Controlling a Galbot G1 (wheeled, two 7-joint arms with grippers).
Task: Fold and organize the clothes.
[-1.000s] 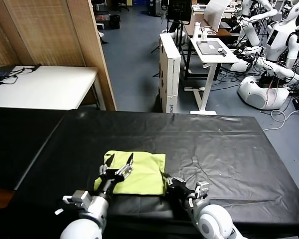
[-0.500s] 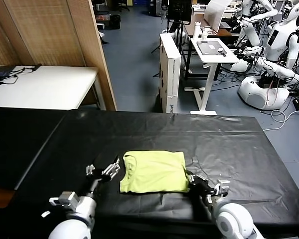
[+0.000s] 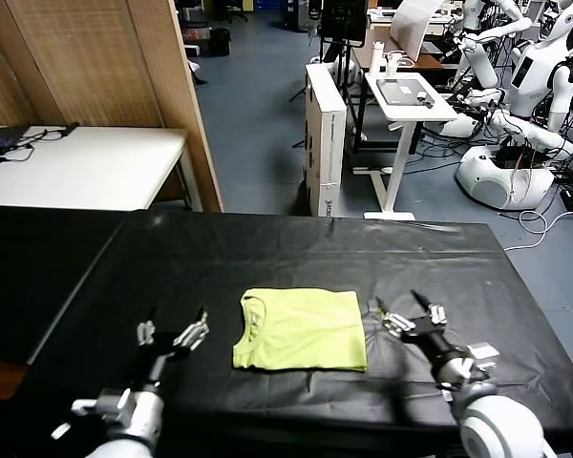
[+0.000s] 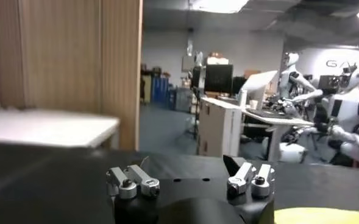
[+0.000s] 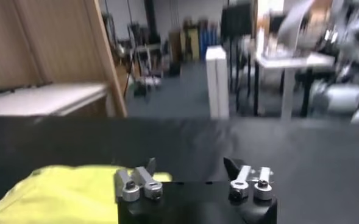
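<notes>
T-shirt [image 3: 302,329] lies folded in a neat rectangle on the black worktop [image 3: 267,258], so folding looks done. Left gripper [image 3: 172,336] at nine o'clock and right gripper [image 3: 408,315] at three o'clock flank it, fingers spread wide and empty; any next move is likely drawing both back, leaving it as it lies.

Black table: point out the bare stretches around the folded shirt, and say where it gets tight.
The black table is bare from its far edge down to the folded T-shirt, and out to both ends. It is tight beside the shirt: the open left gripper hovers a gap off its collar side, the open right gripper close by its other edge.
</notes>
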